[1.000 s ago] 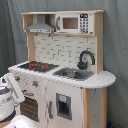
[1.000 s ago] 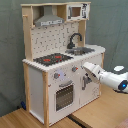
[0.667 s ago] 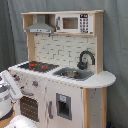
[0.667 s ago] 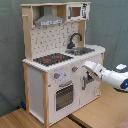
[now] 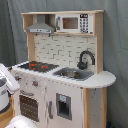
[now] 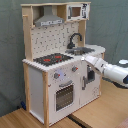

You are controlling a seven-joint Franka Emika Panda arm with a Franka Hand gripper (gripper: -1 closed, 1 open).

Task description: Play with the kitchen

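Second exterior view shows my arm (image 6: 112,71) has risen in front of the kitchen (image 6: 60,75); hand state I cannot tell.

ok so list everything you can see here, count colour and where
kitchen: one, white and light wood, on the wooden tabletop, in both exterior views
hob: one, black with red rings, on the counter beside the sink
sink: one, grey, set in the counter
faucet: one, black, behind the sink
hood: one, grey, above the hob
microwave: one, white, top shelf
oven door: one, white, below the hob
curtain: dark grey, behind the kitchen
arm: one, white, reaching to the kitchen's front, from the second exterior view's right
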